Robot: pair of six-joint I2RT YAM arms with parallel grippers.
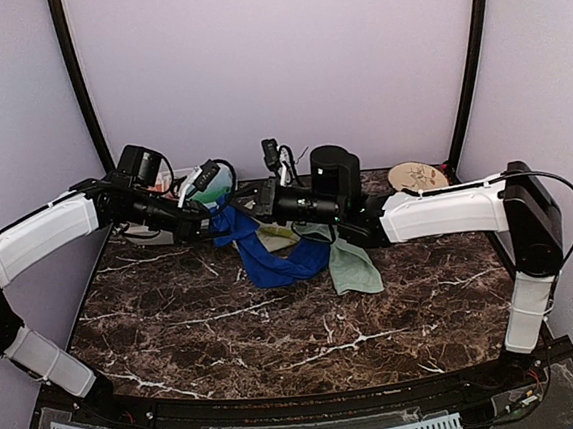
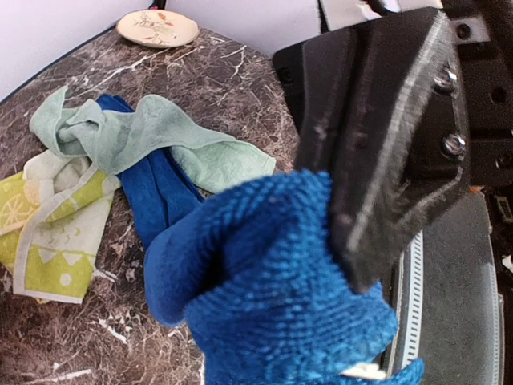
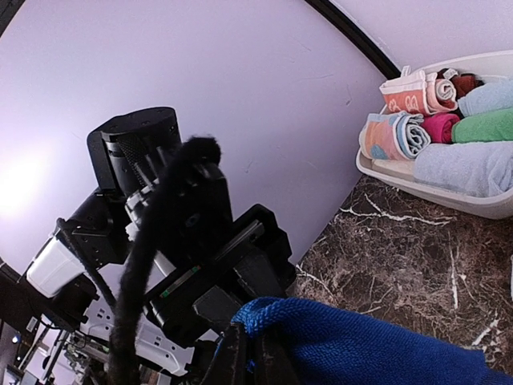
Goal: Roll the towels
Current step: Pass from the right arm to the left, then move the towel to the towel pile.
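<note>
At the far left corner of the bench (image 1: 278, 346) stands a white tub (image 3: 449, 200). It holds several rolled towels (image 3: 409, 132) lying side by side: a coral patterned one, a striped pale one, a pink one, a green one, a dark red one and some light grey-blue ones.

The blue towel (image 1: 270, 258) is in the far middle part of the bench. One end of it is lifted off the surface, and both tools have this end. The left gripper (image 1: 210, 224) is closed on the bunched cloth, which bulges out beside its dark finger (image 2: 385, 160). The right gripper (image 1: 246, 208) is closed too, with the edge of the same towel pinched between its tips. The two grippers are just beside each other.

From the lifted end the long axis of the blue towel goes down toward the near edge and a little to the right. Then the towel bends and its other end points to the right edge.

The mint green towel (image 1: 356, 266) lies crumpled to the right, partly over the blue one. The yellow-green patterned towel (image 2: 48, 233) lies flat on the far side of them, touching both. A round plate (image 1: 417, 175) is near the far right corner.
</note>
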